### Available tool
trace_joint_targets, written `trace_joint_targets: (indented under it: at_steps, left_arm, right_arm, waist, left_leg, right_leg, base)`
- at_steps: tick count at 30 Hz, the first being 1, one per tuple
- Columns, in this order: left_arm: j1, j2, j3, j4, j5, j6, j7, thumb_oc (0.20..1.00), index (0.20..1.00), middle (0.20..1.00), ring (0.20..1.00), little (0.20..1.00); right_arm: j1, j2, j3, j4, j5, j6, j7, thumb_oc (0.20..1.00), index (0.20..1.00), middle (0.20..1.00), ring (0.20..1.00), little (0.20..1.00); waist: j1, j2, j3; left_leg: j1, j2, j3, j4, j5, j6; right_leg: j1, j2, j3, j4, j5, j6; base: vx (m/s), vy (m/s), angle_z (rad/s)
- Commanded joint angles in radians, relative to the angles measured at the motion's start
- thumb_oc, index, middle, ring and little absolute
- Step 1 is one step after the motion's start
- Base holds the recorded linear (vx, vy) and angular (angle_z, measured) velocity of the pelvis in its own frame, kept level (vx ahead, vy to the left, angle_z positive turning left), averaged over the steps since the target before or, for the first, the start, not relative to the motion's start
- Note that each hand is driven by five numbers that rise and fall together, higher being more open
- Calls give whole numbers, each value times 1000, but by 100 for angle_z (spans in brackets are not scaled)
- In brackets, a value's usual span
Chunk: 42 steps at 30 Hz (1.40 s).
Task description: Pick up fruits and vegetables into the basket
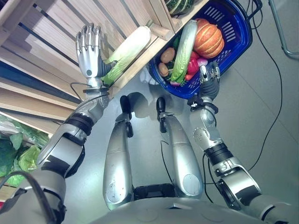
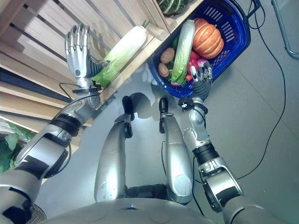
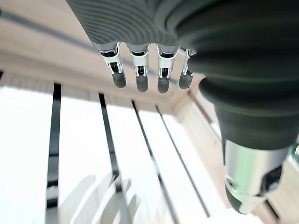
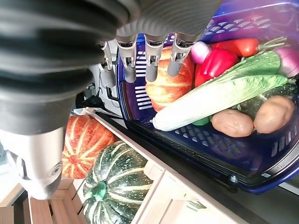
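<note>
The left hand hovers open, fingers straight, over the slatted wooden shelf, just beside a cabbage lying on the shelf's front edge. The right hand is open at the blue basket rim, holding nothing. The basket contains a second cabbage, a pumpkin and potatoes.

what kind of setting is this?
Probably a mock grocery produce stand: slatted wooden crates holding a cabbage and squash, beside a blue shopping basket already filled with vegetables on a grey floor.
</note>
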Motion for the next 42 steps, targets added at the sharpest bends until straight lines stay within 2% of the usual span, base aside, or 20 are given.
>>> trace_joint_targets:
  at_steps: [1, 5, 8, 13, 21, 22, 28, 34, 35, 36, 37, 42]
  left_arm:
    - [-11, -19, -13, 41, -44, 77, -46, 1000, 1000, 1000, 1000, 1000]
    - [-65, -25, -48, 113, -89, 188, -93, 1000, 1000, 1000, 1000, 1000]
    - [-85, -19, -56, 135, -111, 199, -104, 1000, 1000, 1000, 1000, 1000]
    - [-115, -25, -69, 169, -87, 310, -131, 1000, 1000, 1000, 1000, 1000]
    - [-151, -29, -89, 187, -99, 390, -143, 1000, 1000, 1000, 1000, 1000]
    - [-159, -30, -88, 193, -100, 415, -154, 1000, 1000, 1000, 1000, 1000]
    - [-167, -33, -86, 192, -116, 434, -169, 1000, 1000, 1000, 1000, 1000]
    - [-179, -45, -86, 179, -86, 400, -203, 1000, 1000, 1000, 1000, 1000]
    - [-181, -45, -87, 178, -80, 392, -208, 865, 865, 865, 865, 865]
    - [-181, -45, -88, 176, -79, 384, -212, 573, 573, 573, 573, 573]
    - [-184, -43, -91, 176, -68, 365, -218, 200, 200, 200, 200, 200]
    - [-182, -37, -98, 166, -55, 357, -213, 200, 200, 200, 200, 200]
  right_arm:
    - [28, -18, 7, -51, -19, -39, -4, 1000, 1000, 1000, 1000, 1000]
    - [9, -17, 20, -42, -14, -36, -8, 1000, 1000, 1000, 1000, 1000]
    - [8, -22, 24, -42, -13, -39, -15, 1000, 1000, 1000, 1000, 1000]
    - [11, -28, 20, -44, -8, -37, 2, 1000, 1000, 1000, 1000, 1000]
    - [10, -25, 26, -79, -19, -35, 2, 1000, 1000, 1000, 1000, 1000]
    - [10, -21, 23, -86, -22, -36, 3, 1000, 1000, 1000, 1000, 1000]
    - [5, -20, 21, -106, -30, -33, -6, 1000, 1000, 1000, 1000, 1000]
    - [3, -13, 18, -124, -36, -21, -10, 1000, 1000, 1000, 1000, 1000]
    - [1, -13, 19, -120, -31, -23, -6, 1000, 1000, 1000, 1000, 1000]
    - [0, -14, 20, -122, -30, -23, -6, 1000, 1000, 1000, 1000, 1000]
    - [-2, -15, 21, -121, -27, -20, 1, 1000, 1000, 1000, 1000, 1000]
    - [-1, -13, 26, -110, -21, -32, 13, 1000, 1000, 1000, 1000, 1000]
  waist:
    - [-13, -12, -56]
    - [-25, -16, -56]
    - [-30, -15, -56]
    - [-38, -16, -56]
    - [-42, -18, -56]
    - [-43, -20, -56]
    - [-41, -21, -56]
    - [-43, -22, -56]
    - [-43, -22, -56]
    - [-43, -21, -56]
    - [-43, -20, -56]
    - [-42, -18, -56]
  left_leg:
    - [-66, -44, 52, 88, -116, -8]
    - [-115, -36, 57, 112, -120, -5]
    - [-141, -31, 63, 130, -126, -5]
    - [-182, -28, 63, 153, -133, -4]
    - [-225, -30, 58, 160, -132, -7]
    - [-229, -30, 58, 160, -132, -5]
    - [-252, -31, 53, 167, -128, -8]
    - [-272, -33, 52, 162, -122, -8]
    - [-274, -33, 52, 161, -121, -8]
    - [-276, -34, 52, 159, -119, -8]
    - [-279, -34, 53, 156, -117, -8]
    - [-272, -33, 56, 148, -116, -8]
  right_leg:
    - [-7, 27, -39, -61, 47, 65]
    - [-65, 26, -34, -31, 46, 64]
    - [-93, 24, -33, -14, 44, 63]
    - [-141, 19, -36, 20, 40, 66]
    - [-191, 17, -38, 42, 40, 70]
    - [-197, 16, -39, 46, 40, 70]
    - [-221, 13, -45, 57, 45, 73]
    - [-242, 15, -44, 55, 52, 75]
    - [-245, 15, -45, 54, 54, 76]
    - [-247, 16, -44, 53, 56, 76]
    - [-251, 16, -44, 52, 58, 77]
    - [-248, 18, -44, 47, 58, 78]
  base:
    - [-8, -5, -4]
    - [-3, 9, -5]
    - [0, 1, -8]
    - [6, 5, -3]
    - [1, -5, -1]
    - [0, 0, 0]
    - [-4, -13, 0]
    - [-3, -2, 1]
    - [0, 0, 0]
    - [0, 0, 0]
    - [0, 0, 0]
    - [0, 0, 0]
